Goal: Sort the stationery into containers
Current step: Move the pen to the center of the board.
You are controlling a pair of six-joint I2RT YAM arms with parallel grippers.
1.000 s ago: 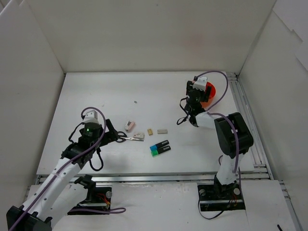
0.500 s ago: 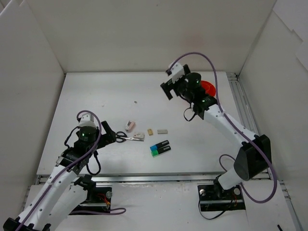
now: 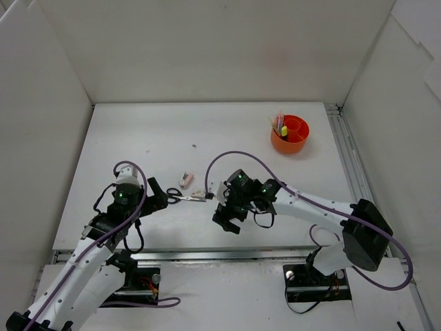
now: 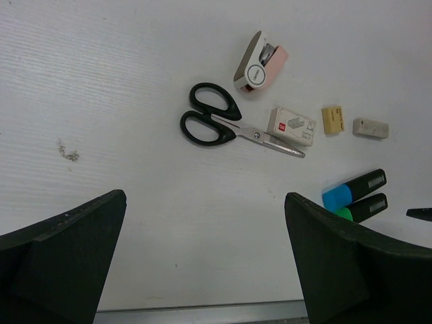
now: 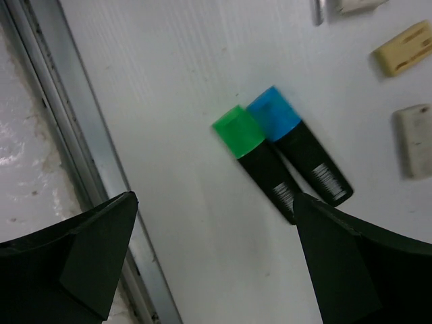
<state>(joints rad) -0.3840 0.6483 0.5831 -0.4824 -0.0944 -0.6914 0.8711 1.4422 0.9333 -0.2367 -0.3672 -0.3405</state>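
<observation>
Right gripper [image 5: 214, 202] gaping wide, gripping nothing, hovering over green highlighter [image 5: 260, 158]. Left gripper [image 4: 206, 199] gaping wide, empty; scissors [image 4: 223, 128] lying just ahead.

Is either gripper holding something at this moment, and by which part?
Nothing is held. The left gripper stands open near the scissors; the right gripper stands open over the green highlighter, not touching it.
</observation>
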